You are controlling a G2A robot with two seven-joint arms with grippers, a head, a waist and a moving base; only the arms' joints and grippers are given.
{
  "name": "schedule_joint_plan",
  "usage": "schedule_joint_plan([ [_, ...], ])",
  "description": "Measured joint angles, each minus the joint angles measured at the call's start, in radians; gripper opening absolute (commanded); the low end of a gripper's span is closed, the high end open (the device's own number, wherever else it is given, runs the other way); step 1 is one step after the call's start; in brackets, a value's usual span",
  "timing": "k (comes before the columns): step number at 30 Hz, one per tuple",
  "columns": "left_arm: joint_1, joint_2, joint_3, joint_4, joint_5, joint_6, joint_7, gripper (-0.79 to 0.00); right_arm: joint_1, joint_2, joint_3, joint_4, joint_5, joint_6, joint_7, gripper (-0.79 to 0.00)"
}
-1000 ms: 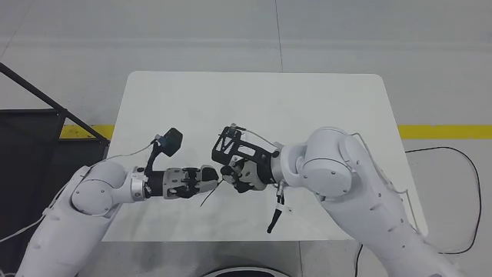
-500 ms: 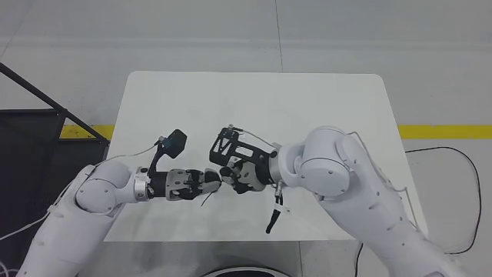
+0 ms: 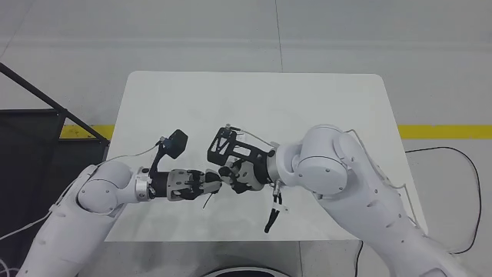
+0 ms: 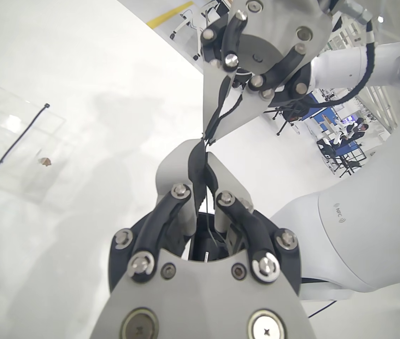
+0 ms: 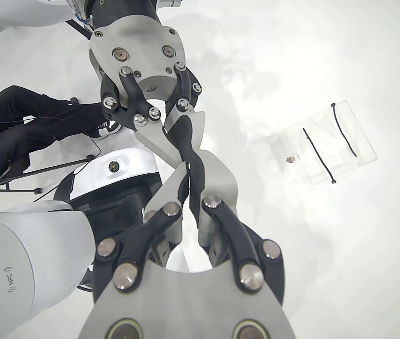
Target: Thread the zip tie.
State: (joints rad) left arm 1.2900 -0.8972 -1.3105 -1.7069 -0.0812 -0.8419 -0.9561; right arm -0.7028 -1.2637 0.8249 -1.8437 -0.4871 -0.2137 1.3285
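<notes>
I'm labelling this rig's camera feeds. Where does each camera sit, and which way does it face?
Top view: above the arms, looking down at the table; both arms show, left hand and right hand tip to tip.
Left wrist view: on the left wrist, facing along its own hand, shut on the zip tie, toward the right hand.
Right wrist view: on the right wrist, facing along its own hand at the left hand.
Both wrist views share the hands and the clear tray.
</notes>
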Motion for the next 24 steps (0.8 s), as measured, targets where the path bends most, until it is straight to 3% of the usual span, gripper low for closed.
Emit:
schedule_joint_plan([
  [3, 0.001, 0.002, -0.004, 0.006, -0.011, -0.003, 0.008, -0.785, -0.007, 0.003, 0.009, -0.006, 0.003, 0.003, -0.008, -0.151],
  [6, 0.002, 0.005, -0.016, 0.015, -0.026, -0.008, 0.023, -0.785, -0.024, 0.009, 0.027, -0.023, 0.002, 0.003, -0.021, 0.000],
  [17, 0.055, 0.003, -0.077, 0.043, -0.068, -0.086, 0.214, -0.785, -0.190, 0.041, 0.134, -0.096, 0.014, -0.056, -0.204, 0.000],
  [24, 0.060, 0.001, -0.080, 0.041, -0.055, -0.089, 0.242, -0.785, -0.192, 0.042, 0.134, -0.098, 0.011, -0.058, -0.208, 0.000],
])
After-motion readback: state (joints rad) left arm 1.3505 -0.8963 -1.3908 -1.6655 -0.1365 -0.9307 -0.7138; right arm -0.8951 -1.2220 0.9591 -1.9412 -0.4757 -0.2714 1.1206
